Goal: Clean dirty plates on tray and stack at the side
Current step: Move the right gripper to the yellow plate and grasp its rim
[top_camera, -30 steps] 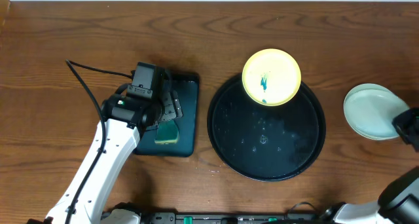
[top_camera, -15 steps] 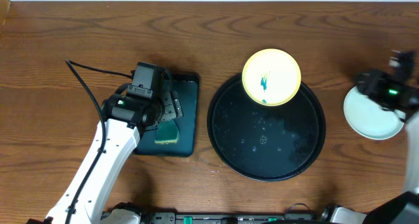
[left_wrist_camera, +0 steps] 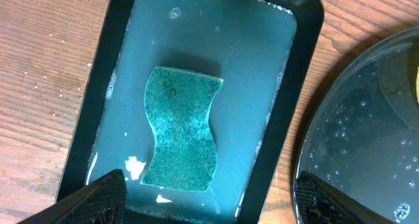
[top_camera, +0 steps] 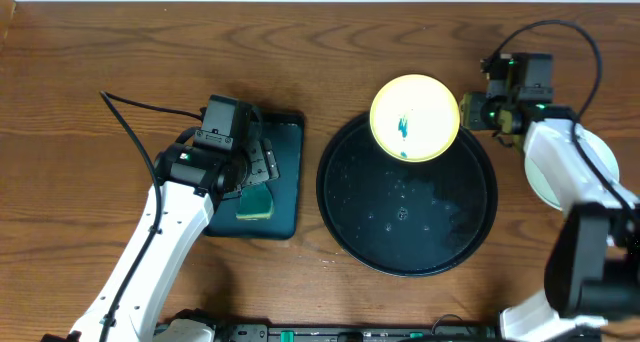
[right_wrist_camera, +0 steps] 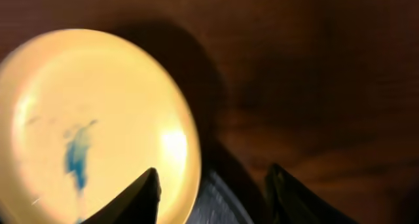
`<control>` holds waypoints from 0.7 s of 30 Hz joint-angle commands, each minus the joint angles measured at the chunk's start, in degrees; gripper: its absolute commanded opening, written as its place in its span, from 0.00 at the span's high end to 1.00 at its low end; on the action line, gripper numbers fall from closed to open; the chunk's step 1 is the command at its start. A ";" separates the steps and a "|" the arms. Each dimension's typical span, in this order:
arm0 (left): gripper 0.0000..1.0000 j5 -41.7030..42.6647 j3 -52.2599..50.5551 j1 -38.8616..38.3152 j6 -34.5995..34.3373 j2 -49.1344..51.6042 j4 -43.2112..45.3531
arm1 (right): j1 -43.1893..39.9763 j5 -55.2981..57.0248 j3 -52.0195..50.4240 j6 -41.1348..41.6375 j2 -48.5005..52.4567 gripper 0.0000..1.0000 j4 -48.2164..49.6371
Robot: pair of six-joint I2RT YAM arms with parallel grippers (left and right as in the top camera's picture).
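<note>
The pale yellow plate [top_camera: 415, 117], smeared blue-green at its centre, lies on the far rim of the round black tray [top_camera: 420, 227]. Just beside its right edge hovers the right gripper [right_wrist_camera: 211, 185], jaws spread and holding nothing. A pale mint plate [top_camera: 603, 160] sits on the worktop [top_camera: 120, 42] right of the tray, partly under that arm. The left gripper [left_wrist_camera: 213, 198], jaws wide, hangs over a green sponge [left_wrist_camera: 183, 129] in the wet teal tray [left_wrist_camera: 298, 86].
</note>
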 commanded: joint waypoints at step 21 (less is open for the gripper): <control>0.17 -0.11 1.18 0.20 0.33 0.24 -0.22 | 0.72 -5.18 0.09 4.98 1.14 0.99 -6.51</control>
